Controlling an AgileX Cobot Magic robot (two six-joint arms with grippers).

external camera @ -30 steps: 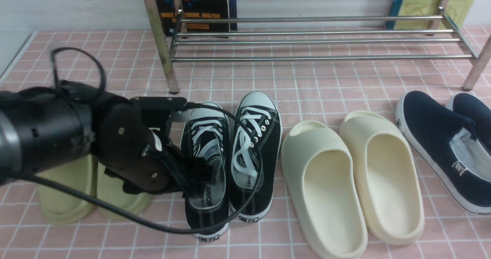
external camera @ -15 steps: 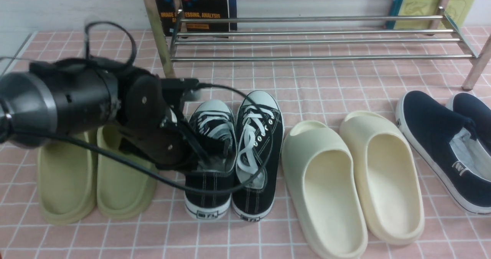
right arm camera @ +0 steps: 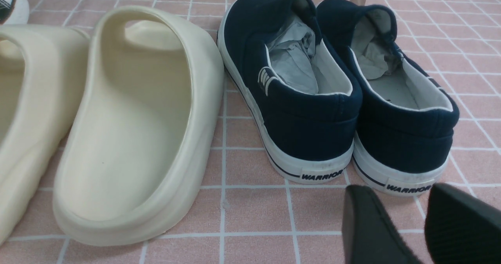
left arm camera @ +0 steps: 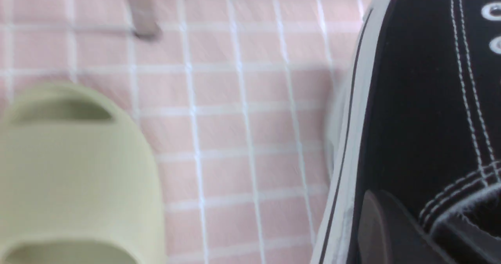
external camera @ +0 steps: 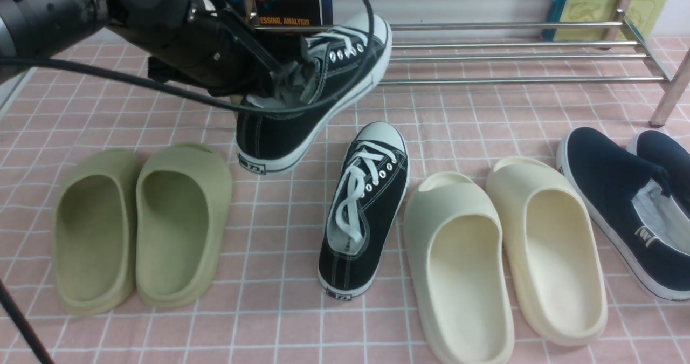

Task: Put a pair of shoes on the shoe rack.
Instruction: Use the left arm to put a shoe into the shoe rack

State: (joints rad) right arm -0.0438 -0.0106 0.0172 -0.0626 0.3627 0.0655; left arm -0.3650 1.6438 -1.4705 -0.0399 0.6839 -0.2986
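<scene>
My left gripper (external camera: 283, 86) is shut on the side wall of one black canvas sneaker (external camera: 318, 83) and holds it in the air, toe tilted up toward the silver shoe rack (external camera: 485, 56). In the left wrist view the same sneaker (left arm camera: 422, 111) fills the side, with one finger (left arm camera: 379, 228) pressed on its outer wall. The other black sneaker (external camera: 364, 207) lies on the pink tiled floor, toe turned slightly right. My right gripper (right arm camera: 407, 232) is open and empty, low behind the heels of the navy slip-ons (right arm camera: 336, 96).
Olive-green slides (external camera: 140, 224) lie at the front left; one shows in the left wrist view (left arm camera: 74, 170). Cream slides (external camera: 501, 256) lie to the right of the floor sneaker. Navy slip-ons (external camera: 625, 202) sit at far right. Books (external camera: 285, 13) stand behind the rack.
My left gripper has lifted one black sneaker off the floor and carried it up and back toward the rack. The other sneaker has shifted and turned slightly right.
</scene>
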